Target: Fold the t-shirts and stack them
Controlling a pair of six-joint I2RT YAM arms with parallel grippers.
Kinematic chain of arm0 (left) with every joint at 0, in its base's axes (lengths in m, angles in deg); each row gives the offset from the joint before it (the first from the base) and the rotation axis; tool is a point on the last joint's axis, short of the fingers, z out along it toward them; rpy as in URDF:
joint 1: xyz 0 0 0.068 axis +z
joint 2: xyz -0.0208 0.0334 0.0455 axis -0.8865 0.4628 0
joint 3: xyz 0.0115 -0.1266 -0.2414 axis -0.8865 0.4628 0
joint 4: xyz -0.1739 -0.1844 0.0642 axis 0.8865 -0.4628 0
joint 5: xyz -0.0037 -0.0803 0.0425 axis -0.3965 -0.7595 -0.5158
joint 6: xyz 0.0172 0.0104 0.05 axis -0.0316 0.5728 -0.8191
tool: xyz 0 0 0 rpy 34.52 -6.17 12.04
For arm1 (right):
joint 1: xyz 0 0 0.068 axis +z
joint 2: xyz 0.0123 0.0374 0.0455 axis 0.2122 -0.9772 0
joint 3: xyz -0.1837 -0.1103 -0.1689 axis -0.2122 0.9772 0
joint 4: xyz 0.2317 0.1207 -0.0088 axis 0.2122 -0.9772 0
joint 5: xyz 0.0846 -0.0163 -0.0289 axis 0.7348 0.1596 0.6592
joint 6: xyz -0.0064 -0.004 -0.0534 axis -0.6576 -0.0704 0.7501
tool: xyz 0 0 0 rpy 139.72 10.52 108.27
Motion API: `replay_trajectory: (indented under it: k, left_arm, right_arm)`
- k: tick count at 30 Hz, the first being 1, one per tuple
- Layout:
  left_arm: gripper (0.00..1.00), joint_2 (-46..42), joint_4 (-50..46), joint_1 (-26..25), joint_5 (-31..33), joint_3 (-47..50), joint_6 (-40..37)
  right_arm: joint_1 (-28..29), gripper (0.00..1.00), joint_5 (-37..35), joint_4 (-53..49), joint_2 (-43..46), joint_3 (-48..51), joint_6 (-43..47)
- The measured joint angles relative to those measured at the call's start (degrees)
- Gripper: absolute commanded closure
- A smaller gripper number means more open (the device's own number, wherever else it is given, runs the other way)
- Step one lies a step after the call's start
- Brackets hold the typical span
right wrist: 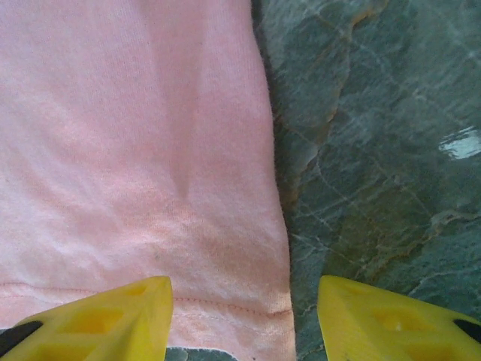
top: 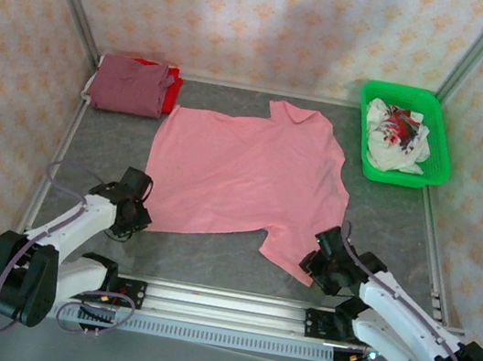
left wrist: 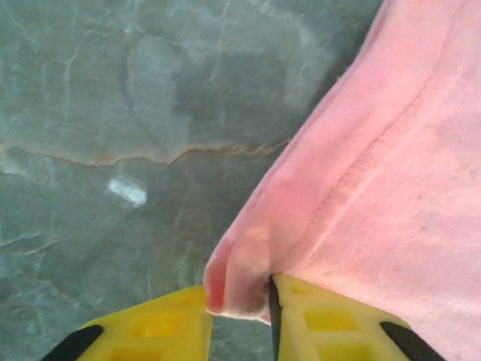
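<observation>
Pink shirt (left wrist: pixel 376 195) corner between left fingers, not yet pinched — left hand (left wrist: pixel 239 304) low

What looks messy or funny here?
The pink shirt lies crooked on the table, with one corner between the left pincer's still-open fingers. Crumpled cloth sits in the green basket.

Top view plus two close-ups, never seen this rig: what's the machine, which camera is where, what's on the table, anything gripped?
Two robot arms bolted at the near edge of the table. The top view looks down from behind them; each close-up is a wrist camera, yellow fingers at the bottom. On it: a spread pink t-shirt, a folded maroon shirt with a red shirt peeking out, a green basket of crumpled cloth. The left gripper is closing around the pink shirt's corner; the right gripper is open over its edge.
</observation>
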Motion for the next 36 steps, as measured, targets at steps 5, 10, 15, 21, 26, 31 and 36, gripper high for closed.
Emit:
replay_trajectory:
  k: [5, 10, 15, 21, 26, 31, 36]
  left_arm:
    - [0.88, 0.9, 2.3, 0.0, 0.0, 0.0, -0.5]
    - [0.93, 0.8, 2.7, 0.0, 0.1, 0.0, -1.0]
    - [0.93, 0.0, 2.8, 0.0, 0.3, 0.0, -1.1]
    - [0.94, 0.0, 2.9, 0.0, 0.2, 0.0, -1.1]
    - [0.94, -0.7, 2.9, 0.0, 0.2, 0.0, -1.1]
    - [0.94, -2.4, 2.9, 0.0, 0.3, 0.0, -1.1]
    - [0.95, -3.9, 2.6, 0.0, 0.3, 0.0, -0.9]
  right_arm:
    - [0.2, 0.47, -0.1, 0.0, 0.0, 0.2, 0.0]
    - [0.2, 0.48, -0.1, 0.2, -0.5, 0.2, 0.0]
    - [0.9, 0.52, -0.5, 0.2, -1.2, 0.2, 0.0]
    - [1.6, 0.68, -1.7, -0.7, -3.0, -0.3, -0.5]
    - [2.6, 0.83, -3.3, -2.7, -5.0, -1.2, -0.5]
    - [3.5, 0.90, -4.3, -4.0, -7.0, -2.8, -0.4]
    - [4.2, 0.98, -3.1, -2.7, -7.0, -3.7, -1.0]
